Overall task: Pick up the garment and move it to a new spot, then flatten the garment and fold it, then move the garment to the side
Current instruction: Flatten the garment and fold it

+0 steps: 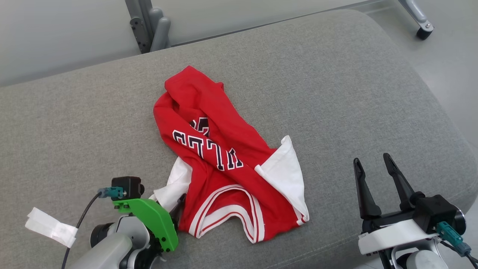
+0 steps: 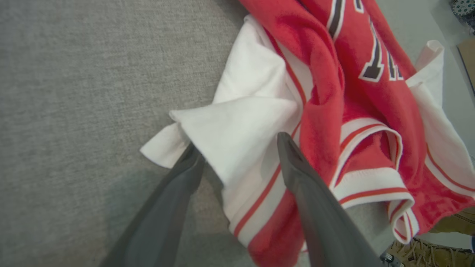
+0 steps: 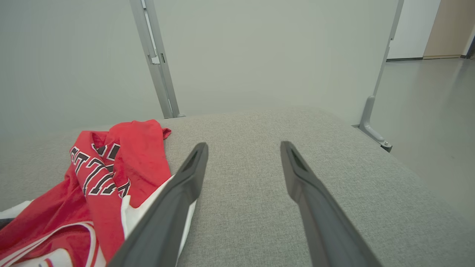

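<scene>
garment crumpled on cushion; left gripper astride its white edge, right gripper apart, jaws released.

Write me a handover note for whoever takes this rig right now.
Left gripper: open, astride the jersey's near white flap, not closed on it.
Right gripper: open, over bare cushion right of the jersey, clear of it.
Jersey: crumpled mid-cushion.
Done: nothing visible yet.
To do: grasp, move, flatten, fold, set aside.
</scene>
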Robot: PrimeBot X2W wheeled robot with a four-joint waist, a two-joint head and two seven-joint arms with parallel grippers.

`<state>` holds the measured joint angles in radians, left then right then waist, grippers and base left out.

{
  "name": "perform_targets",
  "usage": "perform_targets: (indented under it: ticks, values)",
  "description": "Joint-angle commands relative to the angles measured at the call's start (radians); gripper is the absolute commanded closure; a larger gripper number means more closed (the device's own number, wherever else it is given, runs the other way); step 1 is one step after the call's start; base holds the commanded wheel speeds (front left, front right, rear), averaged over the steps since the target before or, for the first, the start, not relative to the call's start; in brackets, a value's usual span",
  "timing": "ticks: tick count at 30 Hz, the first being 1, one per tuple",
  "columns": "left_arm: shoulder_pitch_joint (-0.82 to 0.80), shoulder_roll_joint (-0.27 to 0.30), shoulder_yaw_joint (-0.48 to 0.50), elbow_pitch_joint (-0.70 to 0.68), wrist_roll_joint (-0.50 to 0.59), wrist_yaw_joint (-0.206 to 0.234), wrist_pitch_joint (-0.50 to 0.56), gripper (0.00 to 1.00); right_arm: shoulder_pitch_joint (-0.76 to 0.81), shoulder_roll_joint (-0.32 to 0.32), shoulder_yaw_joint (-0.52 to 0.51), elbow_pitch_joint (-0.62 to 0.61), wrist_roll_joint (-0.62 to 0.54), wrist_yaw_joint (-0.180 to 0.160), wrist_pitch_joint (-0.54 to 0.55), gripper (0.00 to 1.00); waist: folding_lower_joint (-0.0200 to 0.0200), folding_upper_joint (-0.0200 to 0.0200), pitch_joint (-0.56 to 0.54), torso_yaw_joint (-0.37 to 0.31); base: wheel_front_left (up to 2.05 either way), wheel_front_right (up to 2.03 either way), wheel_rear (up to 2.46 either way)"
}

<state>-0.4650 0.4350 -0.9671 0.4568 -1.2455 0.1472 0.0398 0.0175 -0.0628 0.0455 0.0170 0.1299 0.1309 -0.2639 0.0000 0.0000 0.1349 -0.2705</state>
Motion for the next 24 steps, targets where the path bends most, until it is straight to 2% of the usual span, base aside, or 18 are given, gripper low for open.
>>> perform_targets:
  ticks: [1, 3, 9, 14, 21, 24]
  values:
    - [0.000, -0.012, -0.013, 0.007, 0.004, -0.016, 0.007, 0.51, 0.001, -0.001, -0.002, -0.004, 0.003, 0.000, -0.001, 0.00, 0.0000, 0.0000, 0.001, 0.000, 0.00, 0.00, 0.00]
    - [0.000, -0.023, -0.017, 0.004, -0.003, -0.040, 0.008, 1.00, 0.002, -0.001, -0.004, -0.002, 0.003, 0.000, -0.001, 0.00, 0.0000, 0.0000, 0.001, 0.000, 0.00, 0.00, 0.00]
    - [-0.012, -0.023, -0.001, -0.045, 0.000, -0.067, -0.027, 1.00, 0.010, 0.000, -0.012, -0.001, 0.001, 0.000, -0.001, 0.00, 0.0000, 0.0000, -0.011, 0.010, 0.00, 0.00, 0.00]
    - [-0.022, -0.002, 0.026, -0.133, 0.012, -0.043, -0.064, 1.00, 0.017, 0.001, -0.012, 0.000, -0.003, 0.000, -0.001, 0.00, 0.0000, 0.0000, -0.028, 0.026, 0.00, 0.00, 0.00]
    - [-0.040, 0.056, 0.085, -0.322, 0.006, -0.012, -0.096, 1.00, 0.023, 0.001, -0.013, 0.001, -0.004, 0.000, -0.001, 0.00, 0.0000, 0.0000, -0.044, 0.044, 0.00, 0.00, 0.00]
    - [-0.063, 0.054, 0.097, -0.397, 0.012, 0.004, -0.093, 1.00, 0.024, 0.001, -0.015, 0.002, -0.004, 0.000, -0.001, 0.00, 0.0000, 0.0000, -0.049, 0.051, 0.00, 0.00, 0.00]
